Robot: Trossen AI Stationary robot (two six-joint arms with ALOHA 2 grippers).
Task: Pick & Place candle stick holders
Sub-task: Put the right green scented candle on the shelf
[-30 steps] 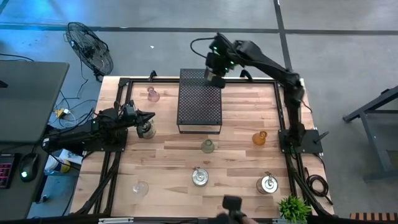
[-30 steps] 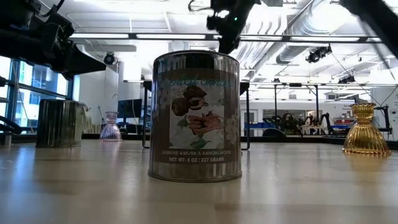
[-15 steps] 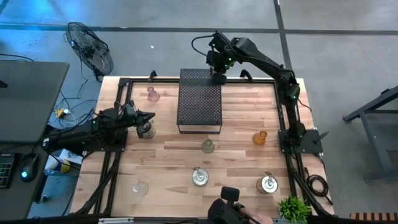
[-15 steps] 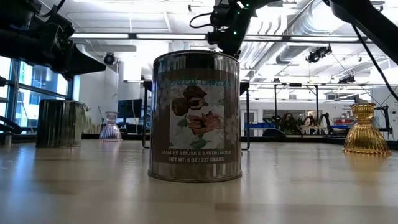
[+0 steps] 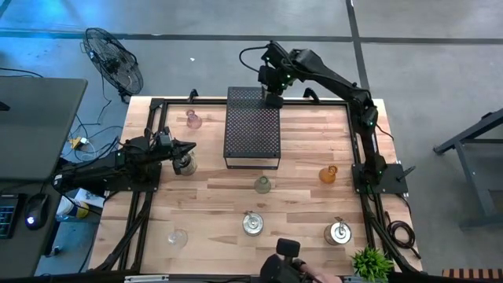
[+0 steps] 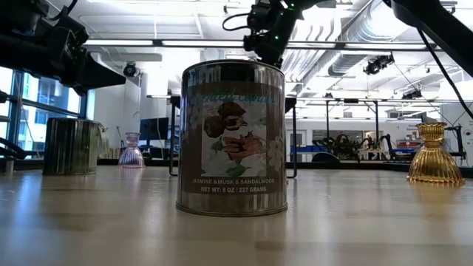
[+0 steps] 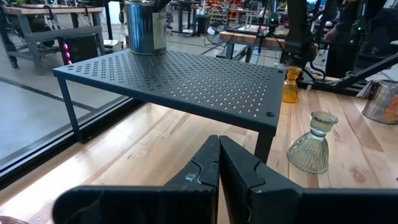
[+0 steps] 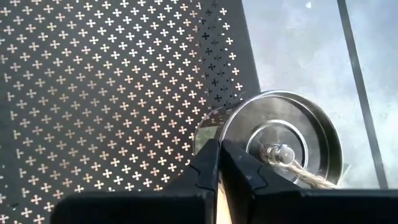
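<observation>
So far only one silvery holder (image 8: 281,146) sits on the black perforated box (image 5: 252,130), right at its far corner, and the right pincer (image 5: 273,95) hangs above it with fingers pressed together, gripping nothing. That tin is close to the box edge, so I'd judge little margin there, though the box top beyond it is open.

Everything else waits on the wooden surface (image 5: 299,157): the pinkish holder (image 5: 192,119), the amber one (image 5: 328,174), a clear glass one (image 5: 262,185), two tins (image 5: 252,224) toward the near edge, and another clear one (image 5: 178,237).

Meanwhile the left pincer (image 5: 187,149) rests at the left side, fingers also together and empty, just beside a silvery holder (image 5: 185,164). Most of the job looks undone.
</observation>
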